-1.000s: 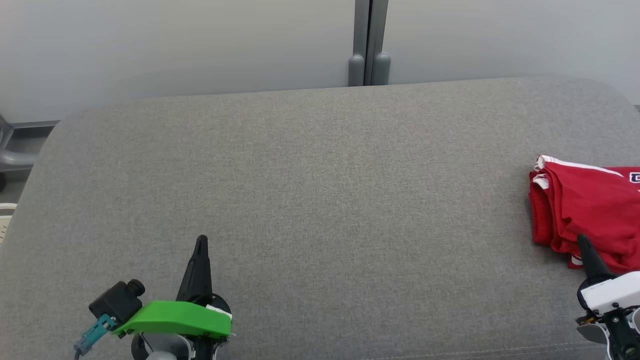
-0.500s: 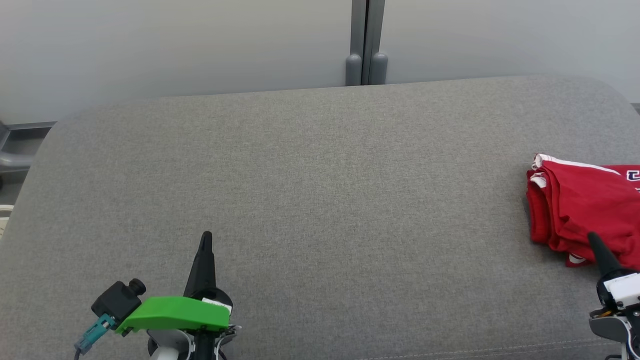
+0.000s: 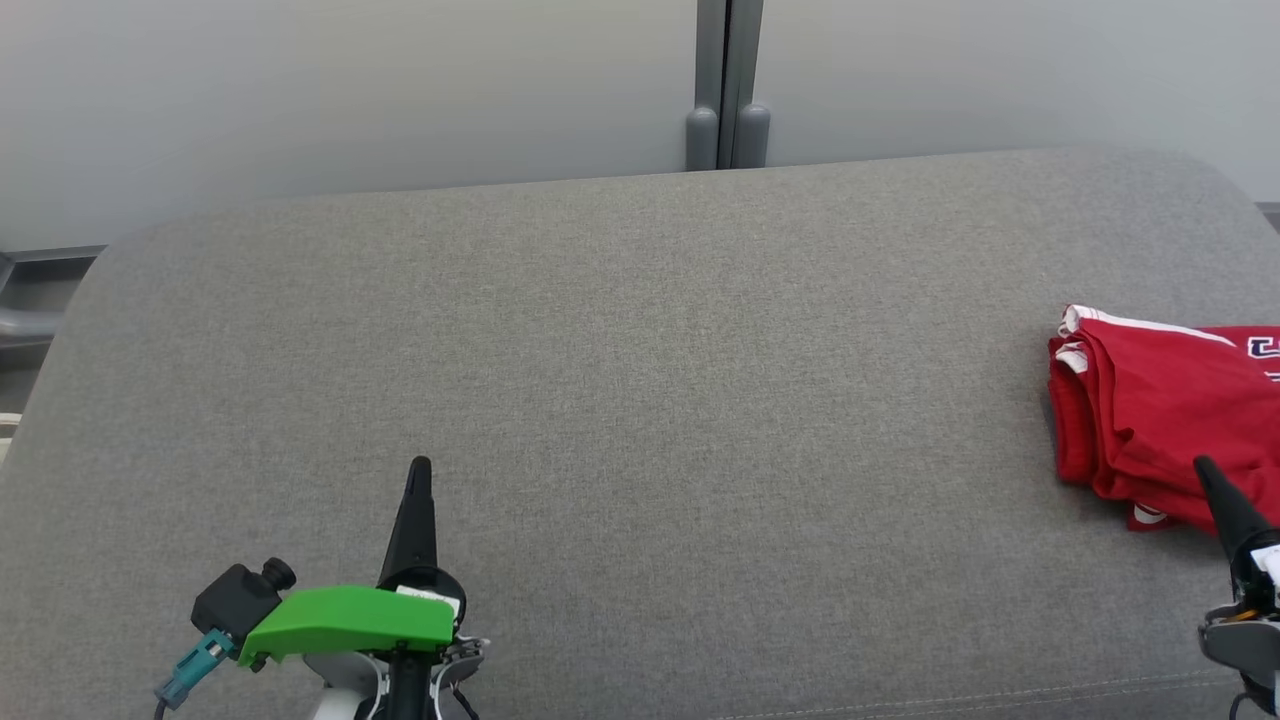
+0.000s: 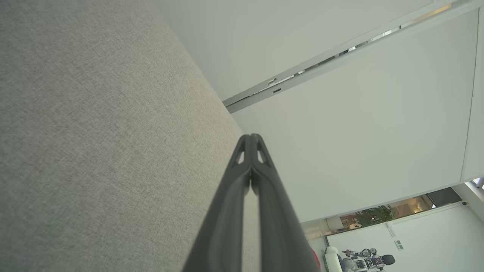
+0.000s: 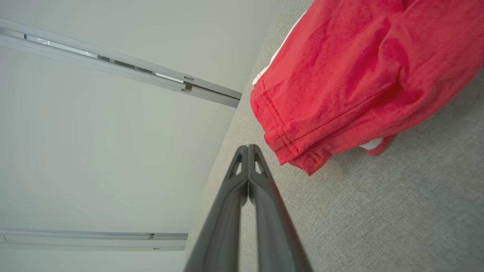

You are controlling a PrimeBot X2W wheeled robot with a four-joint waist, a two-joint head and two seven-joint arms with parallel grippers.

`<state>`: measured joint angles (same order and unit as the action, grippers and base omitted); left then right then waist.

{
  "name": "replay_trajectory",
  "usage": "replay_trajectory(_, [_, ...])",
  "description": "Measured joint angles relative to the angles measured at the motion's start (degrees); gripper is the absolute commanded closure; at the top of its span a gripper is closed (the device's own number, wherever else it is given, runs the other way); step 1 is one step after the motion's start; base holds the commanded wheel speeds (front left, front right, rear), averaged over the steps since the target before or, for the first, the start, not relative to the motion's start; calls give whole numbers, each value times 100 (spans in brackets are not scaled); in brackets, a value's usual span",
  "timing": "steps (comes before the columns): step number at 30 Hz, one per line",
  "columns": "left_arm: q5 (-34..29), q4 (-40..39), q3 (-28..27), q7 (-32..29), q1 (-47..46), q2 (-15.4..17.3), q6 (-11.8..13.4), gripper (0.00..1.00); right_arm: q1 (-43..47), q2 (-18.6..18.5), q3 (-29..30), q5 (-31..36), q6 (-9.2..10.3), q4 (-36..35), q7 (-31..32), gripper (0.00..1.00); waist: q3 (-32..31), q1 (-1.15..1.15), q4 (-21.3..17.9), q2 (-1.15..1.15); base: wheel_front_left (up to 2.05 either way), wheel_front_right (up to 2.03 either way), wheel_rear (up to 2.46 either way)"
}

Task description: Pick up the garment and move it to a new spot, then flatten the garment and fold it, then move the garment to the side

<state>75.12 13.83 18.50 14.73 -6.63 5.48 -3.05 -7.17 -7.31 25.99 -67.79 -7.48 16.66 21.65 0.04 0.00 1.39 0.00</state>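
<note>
The garment (image 3: 1165,415) is a red shirt with white trim, folded into a compact stack at the right edge of the grey cushioned surface (image 3: 640,400). In the right wrist view the red garment (image 5: 351,79) lies just beyond and to the right of my fingertips, apart from them. My right gripper (image 3: 1203,466) sits at the lower right with its tip against the garment's near edge in the head view; its fingers are shut (image 5: 247,148) with nothing between them. My left gripper (image 3: 419,467) hovers at the lower left, shut and empty (image 4: 251,136).
A pale wall with a grey vertical post (image 3: 727,85) runs behind the surface. The surface's rounded left end (image 3: 60,330) drops off beside a grey frame. A green mount (image 3: 345,620) sits on my left wrist.
The head camera has shifted slightly. My right gripper has shifted a little to the right. The left gripper has crept a little forward. The garment lies as before.
</note>
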Motion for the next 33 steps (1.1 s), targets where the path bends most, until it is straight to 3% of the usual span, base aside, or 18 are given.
replay_trajectory(33, [1397, 109, 24, 5, -165, -171, -300, 100, -375, -120, 652, -1493, 0, 470, 802, 100, 15, 0, -88, 0, 0, 0, 0])
